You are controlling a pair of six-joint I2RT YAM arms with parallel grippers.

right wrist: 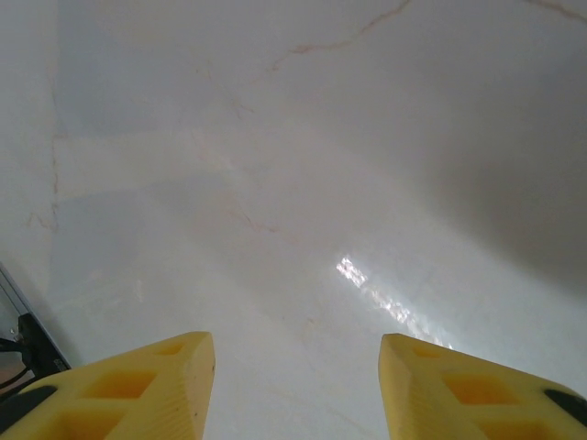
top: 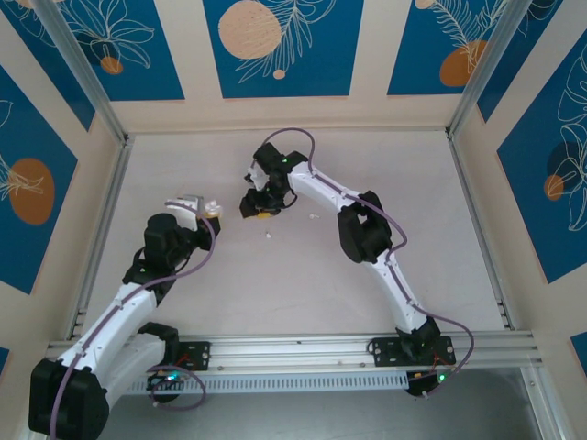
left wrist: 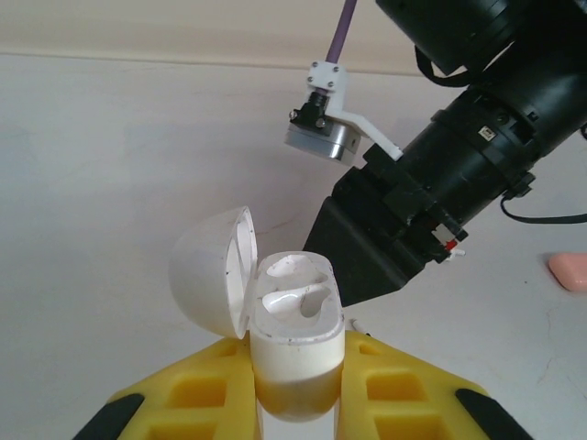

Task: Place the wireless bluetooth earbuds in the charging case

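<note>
Judging from how things lie, the step in hand is taken to be the pick-up of an earbud by the free arm. The glossy white oval charging case [left wrist: 298, 330] is clamped upright between the yellow fingers [left wrist: 399, 394] of the left hand [left wrist: 293, 390]. Its domed hinged lid [left wrist: 206, 275] is swung open toward 9 o'clock in the left wrist view. Both wells can be seen to be empty.

The right hand [right wrist: 293, 376] is seen with its fingers apart and nothing between them, above the pale table [right wrist: 275, 183]. In the overhead view two tiny whitish earbuds are made out on the table: one [top: 269, 236] near the right hand at about 5 o'clock, the other [top: 314, 217] further off at about 3 o'clock.

For a clean pick, the fingers should be lowered astride the nearer earbud, centred on it, and closed gently so that it is not flicked away. The case should be held level, with the lid clear, for the insertion.
</note>
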